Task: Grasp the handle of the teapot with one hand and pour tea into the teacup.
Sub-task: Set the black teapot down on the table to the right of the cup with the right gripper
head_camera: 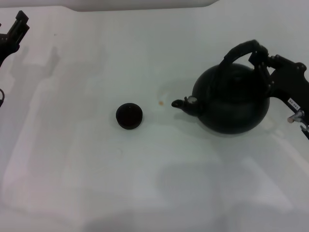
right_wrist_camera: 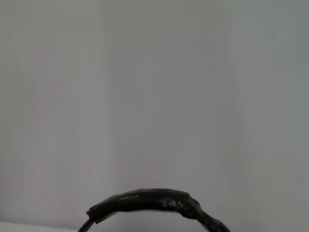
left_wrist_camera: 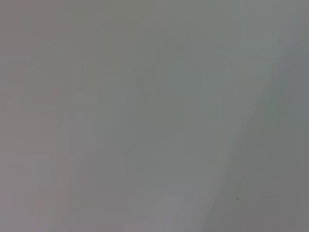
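Desk (head_camera: 145, 183) is white; at its far left edge the left tool (head_camera: 17, 30) sits idle, and it is open. Left of centre stands the cup (head_camera: 129, 116), well apart from the pot (head_camera: 231, 99), whose spout points toward it. At the right, the right tool (head_camera: 260, 57) grips the handle (head_camera: 239, 50) at its right end.

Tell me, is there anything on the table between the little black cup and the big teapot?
Almost nothing: in the head view the white table between the teacup and the teapot holds only a small brownish spot near the spout.
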